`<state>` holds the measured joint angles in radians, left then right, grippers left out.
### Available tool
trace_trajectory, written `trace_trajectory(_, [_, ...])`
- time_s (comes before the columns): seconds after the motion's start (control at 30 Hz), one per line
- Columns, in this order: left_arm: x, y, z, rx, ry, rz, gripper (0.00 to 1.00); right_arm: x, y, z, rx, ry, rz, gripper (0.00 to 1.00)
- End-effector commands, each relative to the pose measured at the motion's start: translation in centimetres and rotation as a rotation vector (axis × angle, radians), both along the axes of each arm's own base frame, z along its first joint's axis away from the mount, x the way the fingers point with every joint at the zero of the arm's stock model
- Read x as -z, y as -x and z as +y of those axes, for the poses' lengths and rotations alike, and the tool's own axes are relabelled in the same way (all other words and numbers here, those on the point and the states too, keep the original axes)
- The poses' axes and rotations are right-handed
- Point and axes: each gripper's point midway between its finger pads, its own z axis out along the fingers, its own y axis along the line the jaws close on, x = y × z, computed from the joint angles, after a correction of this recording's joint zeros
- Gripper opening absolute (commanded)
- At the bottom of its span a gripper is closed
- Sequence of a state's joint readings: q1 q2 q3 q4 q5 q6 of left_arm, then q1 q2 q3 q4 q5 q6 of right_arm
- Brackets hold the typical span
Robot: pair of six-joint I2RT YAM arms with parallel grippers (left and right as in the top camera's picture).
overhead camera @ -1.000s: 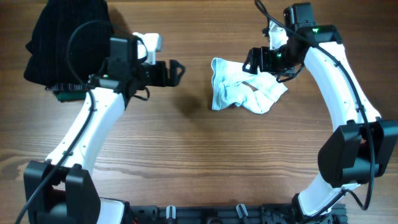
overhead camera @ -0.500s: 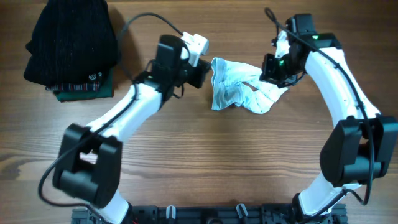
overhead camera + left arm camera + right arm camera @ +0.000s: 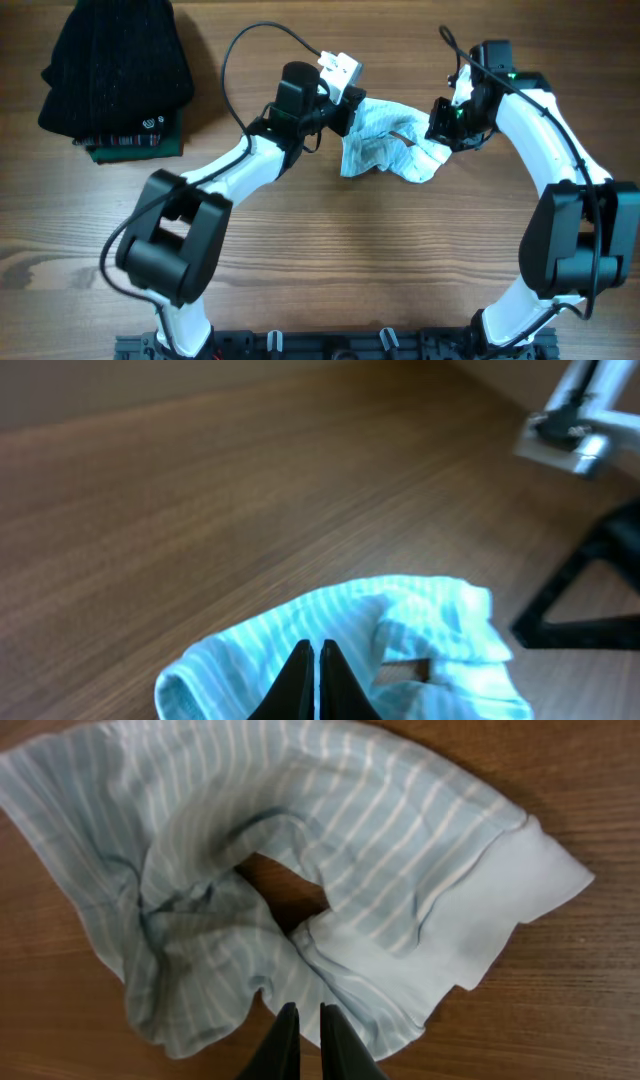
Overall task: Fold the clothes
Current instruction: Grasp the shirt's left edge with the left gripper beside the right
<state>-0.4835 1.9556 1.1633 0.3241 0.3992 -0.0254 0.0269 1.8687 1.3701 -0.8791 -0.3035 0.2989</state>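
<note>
The clothes are one small pale blue-white striped garment, crumpled on the wooden table at the back centre. My left gripper is at its upper left edge. In the left wrist view its jaws are pressed together above a fold of the striped fabric. At the garment's right edge is my right gripper. In the right wrist view its tips are shut above the lower hem of the clothes, with pale cloth showing beyond them.
A black knit garment lies on a dark green garment with plaid trim at the back left corner. The right arm shows beyond the clothes in the left wrist view.
My left arm swung right from beside the dark pile to the garment's left edge and its jaws shut. The right jaws also shut, above the right edge.
</note>
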Motion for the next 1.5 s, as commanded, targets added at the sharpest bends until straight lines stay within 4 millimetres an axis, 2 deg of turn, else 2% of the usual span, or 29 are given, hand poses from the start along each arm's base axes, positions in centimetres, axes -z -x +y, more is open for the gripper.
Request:
trace_trajectory(0.0, [2.0,-0.7,-0.2,-0.03,-0.001,0.028,0.04,0.9,0.2,0.0,0.018,-0.014,0.021,0.08])
trace_trajectory(0.1, [3.5,-1.5,0.7,-0.081,-0.066,0.05,0.04,0.9,0.2,0.0,0.017,-0.014,0.019,0.08])
trace_trajectory(0.2, [3.0,-2.1,0.9,-0.088,-0.152,0.094,0.04,0.9,0.2,0.0,0.017,-0.014,0.02,0.08])
trace_trajectory(0.27, [1.1,-2.8,0.8,-0.075,-0.197,0.099,0.04,0.9,0.2,0.0,0.017,-0.014,0.02,0.08])
trace_trajectory(0.4, [-4.5,-4.9,1.2,-0.125,-0.256,0.066,0.04,0.9,0.2,0.0,0.017,-0.014,0.019,0.08])
trace_trajectory(0.5, [-7.8,-5.4,1.6,-0.156,-0.28,0.061,0.04,0.8,-0.1,-0.2,0.022,-0.014,0.009,0.09])
trace_trajectory(0.6, [-8.2,-5.0,1.8,-0.153,-0.298,0.087,0.04,0.8,-0.4,-0.7,0.035,-0.015,-0.002,0.09])
trace_trajectory(0.67, [-7.4,-4.3,1.8,-0.143,-0.319,0.118,0.04,0.8,-0.5,-1.2,0.047,-0.014,-0.004,0.09])
trace_trajectory(0.8, [-4.4,-3.2,0.6,-0.107,-0.365,0.18,0.04,0.8,-0.5,-2.1,0.061,-0.013,0.0,0.09])
trace_trajectory(0.93, [-1.6,-2.4,-1.1,-0.07,-0.395,0.215,0.04,0.7,-0.4,-2.0,0.05,-0.032,-0.001,0.09])
trace_trajectory(1.1, [1.0,-1.6,-2.5,-0.037,-0.421,0.243,0.04,0.7,-0.4,-2.0,0.046,-0.031,-0.002,0.09])
trace_trajectory(1.33, [5.2,-1.4,-2.6,-0.026,-0.464,0.304,0.04,0.7,-0.4,-2.0,0.028,-0.027,-0.007,0.09])
trace_trajectory(1.47, [6.8,-1.5,-2.6,-0.025,-0.475,0.319,0.04,0.7,-0.4,-2.0,0.028,-0.027,-0.008,0.09])
